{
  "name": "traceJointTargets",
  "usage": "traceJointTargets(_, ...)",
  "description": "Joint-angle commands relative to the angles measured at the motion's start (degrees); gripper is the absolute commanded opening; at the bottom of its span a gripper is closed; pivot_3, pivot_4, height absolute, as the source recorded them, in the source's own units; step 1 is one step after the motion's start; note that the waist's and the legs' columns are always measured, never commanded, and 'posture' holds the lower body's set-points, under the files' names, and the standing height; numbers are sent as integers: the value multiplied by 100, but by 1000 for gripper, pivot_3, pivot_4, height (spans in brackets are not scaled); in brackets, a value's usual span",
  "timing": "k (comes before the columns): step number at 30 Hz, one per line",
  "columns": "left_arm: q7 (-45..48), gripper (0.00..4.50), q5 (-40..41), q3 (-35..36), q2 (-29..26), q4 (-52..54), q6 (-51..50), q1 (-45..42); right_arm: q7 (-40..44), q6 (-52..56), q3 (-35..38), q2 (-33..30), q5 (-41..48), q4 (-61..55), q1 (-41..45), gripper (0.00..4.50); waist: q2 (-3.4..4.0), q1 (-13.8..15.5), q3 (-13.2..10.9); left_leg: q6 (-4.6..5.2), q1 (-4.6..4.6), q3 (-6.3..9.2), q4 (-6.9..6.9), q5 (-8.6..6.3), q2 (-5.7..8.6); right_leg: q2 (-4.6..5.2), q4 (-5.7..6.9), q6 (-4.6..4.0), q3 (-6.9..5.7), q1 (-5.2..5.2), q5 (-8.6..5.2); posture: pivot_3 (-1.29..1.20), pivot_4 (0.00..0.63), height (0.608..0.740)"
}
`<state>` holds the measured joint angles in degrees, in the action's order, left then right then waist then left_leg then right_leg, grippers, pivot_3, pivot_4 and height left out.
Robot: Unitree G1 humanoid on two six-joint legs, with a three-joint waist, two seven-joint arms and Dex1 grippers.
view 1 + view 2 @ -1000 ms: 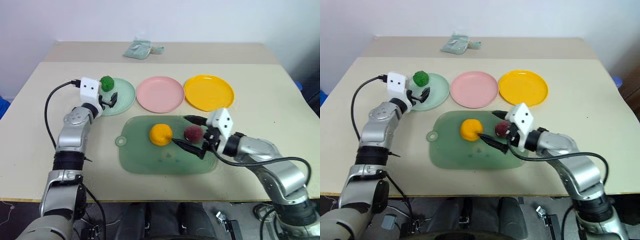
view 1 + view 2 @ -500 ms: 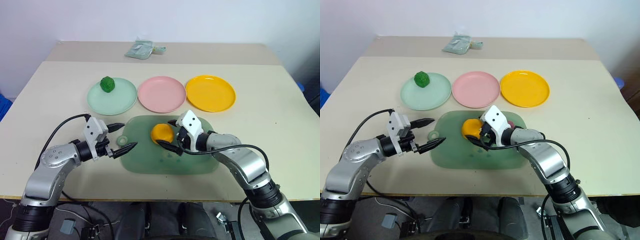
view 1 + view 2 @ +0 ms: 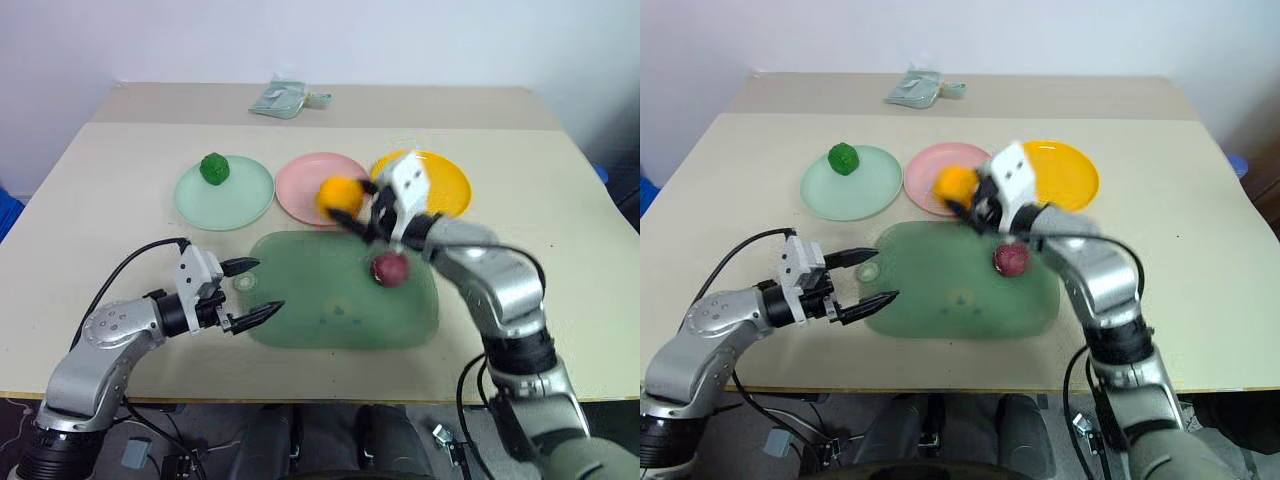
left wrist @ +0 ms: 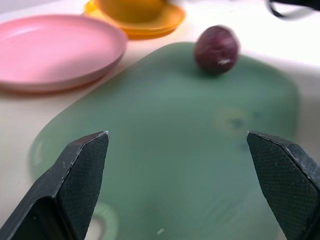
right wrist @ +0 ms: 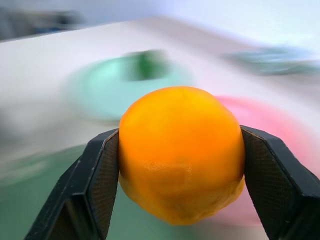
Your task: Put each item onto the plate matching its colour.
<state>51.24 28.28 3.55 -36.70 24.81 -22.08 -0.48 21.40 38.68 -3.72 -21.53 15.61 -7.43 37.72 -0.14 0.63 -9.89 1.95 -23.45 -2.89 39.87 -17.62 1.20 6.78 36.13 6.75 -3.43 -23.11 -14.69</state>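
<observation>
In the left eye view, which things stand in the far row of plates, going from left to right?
Mint green plate carrying the dark green ball → pink plate → yellow-orange plate.

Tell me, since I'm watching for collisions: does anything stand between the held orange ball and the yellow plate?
Nothing visible does. The right tool holds the orange ball above the pink plate; the yellow plate beside it is bare.

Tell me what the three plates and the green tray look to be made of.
The mint green plate, pink plate and yellow-orange plate look like moulded plastic: flat uniform colour, soft sheen, thin rounded rims. The green tray seems translucent plastic, with a smooth, slightly glossy surface.
</observation>
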Motion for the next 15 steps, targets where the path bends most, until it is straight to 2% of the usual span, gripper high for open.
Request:
traceJointTargets(1,-69,4500,79,-185,155,261,23,-17,-712,-404,448,-135,-588,1611,442,2956,0,3,0,0,0,-1,-1,0,1,0,1,0,1,1,0,0,150,740)
traceJointTargets(5,-157,4500,50,-307,262,324,16,-24,-813,-1003,631,9,-711,3055,958,2956,6,-118,-3,-4,-3,-16,-24,4,0,-3,-2,-1,6,-11,0,0,150,740)
traceJointTargets(7,-201,4500,42,-337,284,373,14,-7,-748,-1247,697,37,-696,3428,1111,3995,15,-186,-7,-11,-3,-19,-39,10,-2,-5,-1,0,6,-14,0,0,150,740)
traceJointTargets(8,-219,4500,43,-339,287,391,13,7,-632,-1355,693,29,-670,3405,1126,4305,17,-199,-8,-15,-1,-23,-44,12,-5,-8,1,1,7,-16,0,0,150,740)
traceJointTargets(9,-231,4500,43,-339,288,400,11,16,-545,-1438,686,22,-658,3383,1134,4414,17,-198,-8,-19,3,-24,-55,15,-6,-9,0,1,8,-17,0,0,150,740)
traceJointTargets(12,-283,4500,62,-255,269,447,1,118,140,-1779,535,-217,-601,2555,753,4414,20,-179,-9,-21,3,-22,-64,17,-10,-13,-2,0,8,-19,0,0,150,740)
traceJointTargets(15,-267,4500,85,-187,214,458,21,224,1517,-1779,526,-704,74,1076,-186,4414,19,-92,-9,-18,1,-15,-64,15,-7,-10,-6,1,8,-17,0,0,150,740)
